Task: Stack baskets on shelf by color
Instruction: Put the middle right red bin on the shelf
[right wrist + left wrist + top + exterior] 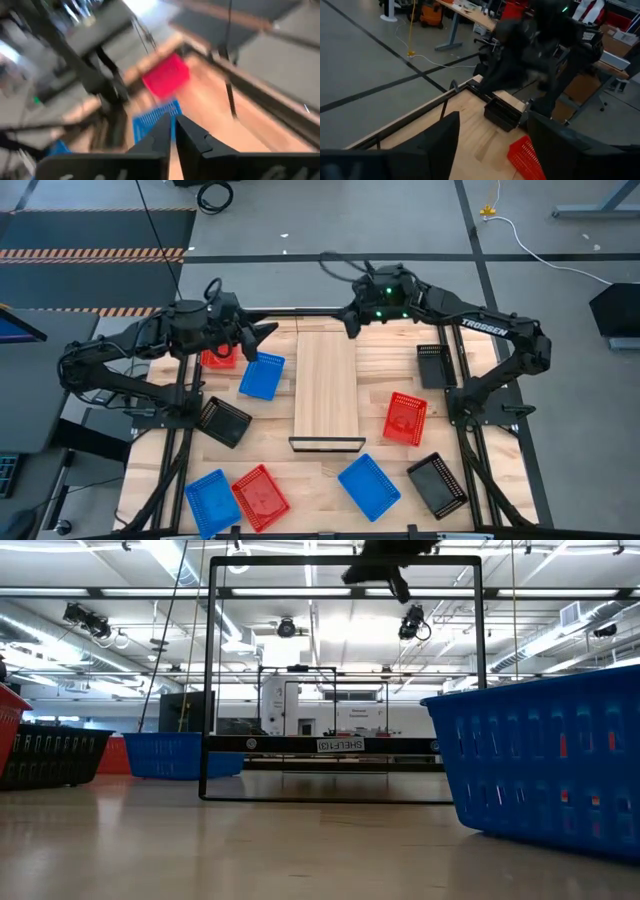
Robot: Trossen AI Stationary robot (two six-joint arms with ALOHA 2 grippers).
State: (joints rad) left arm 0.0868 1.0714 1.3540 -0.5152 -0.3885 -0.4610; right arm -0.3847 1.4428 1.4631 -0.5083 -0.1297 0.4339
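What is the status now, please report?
Left gripper open, empty, above blue basket. Right gripper nearly shut, empty, over shelf's far end. Shelf bare, nothing stacked.

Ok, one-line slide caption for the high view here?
Nine baskets lie scattered around the bare shelf; the left gripper, open, and right gripper hover at the table's far edge.

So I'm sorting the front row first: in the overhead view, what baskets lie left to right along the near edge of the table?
Blue basket → red basket → second blue basket → black basket.
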